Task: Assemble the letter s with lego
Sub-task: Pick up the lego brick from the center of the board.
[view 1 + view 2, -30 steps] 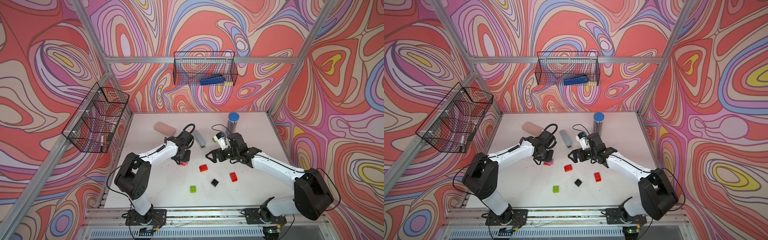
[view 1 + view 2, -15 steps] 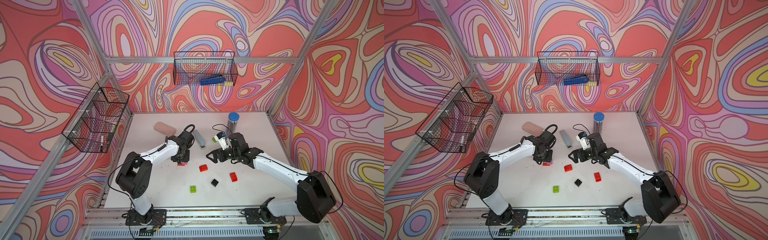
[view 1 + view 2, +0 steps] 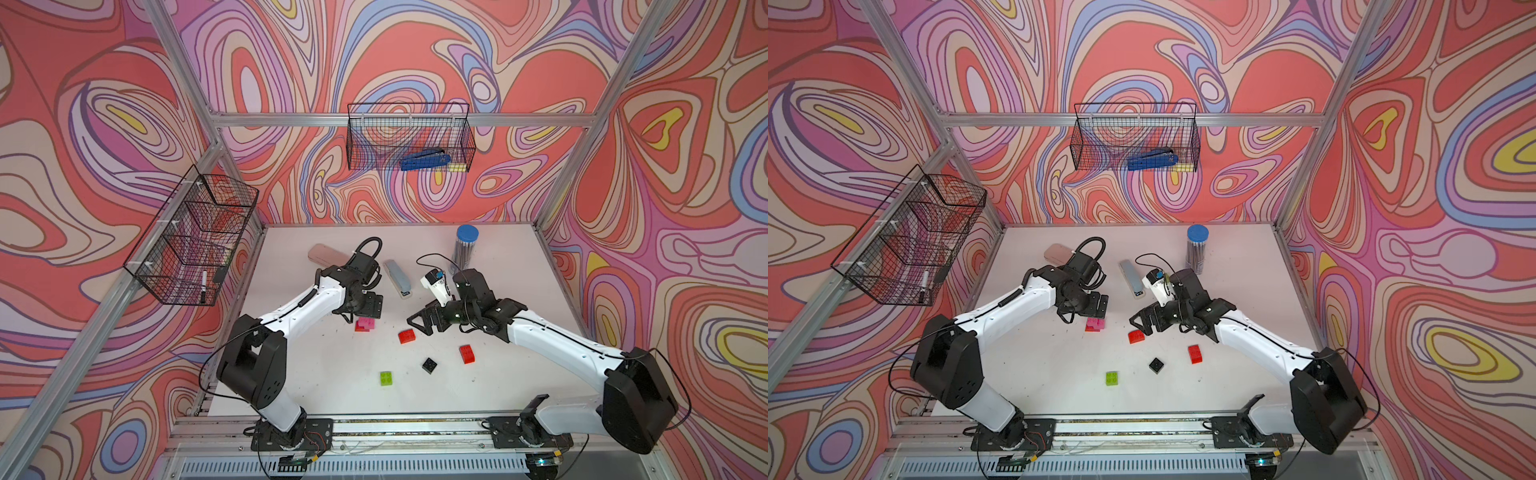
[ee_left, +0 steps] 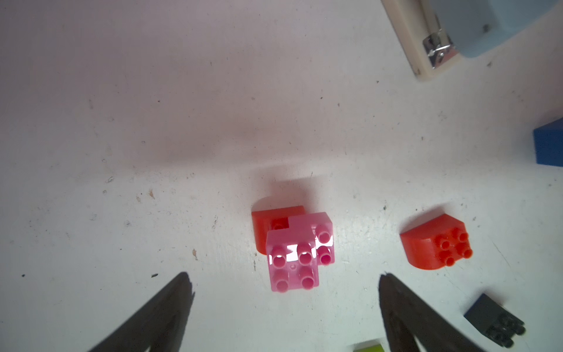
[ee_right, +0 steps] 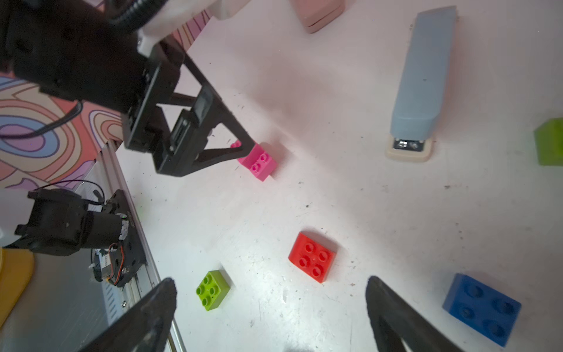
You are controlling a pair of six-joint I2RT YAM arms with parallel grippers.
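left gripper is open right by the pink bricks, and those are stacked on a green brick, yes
Not quite. The pink bricks are stacked on a red brick, not a green one, as the left wrist view shows. The left gripper is indeed open right by them.

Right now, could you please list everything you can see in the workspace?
stack: 1, pink bricks on a red one, at left gripper
red bricks: 2, red, loose mid-table
black brick: 1, black, near table front
lime bricks: 2, lime, one at front, one at the edge of the right wrist view
blue brick: 1, blue, beside right gripper
stapler: 1, grey-blue, rear middle
case: 1, pink, rear
tube: 1, blue lid, rear
baskets: 2, black wire, on walls
blue stapler: 1, blue, back basket
marker: 1, white, side basket
table: 1, white
left gripper: black, open
right gripper: black, open
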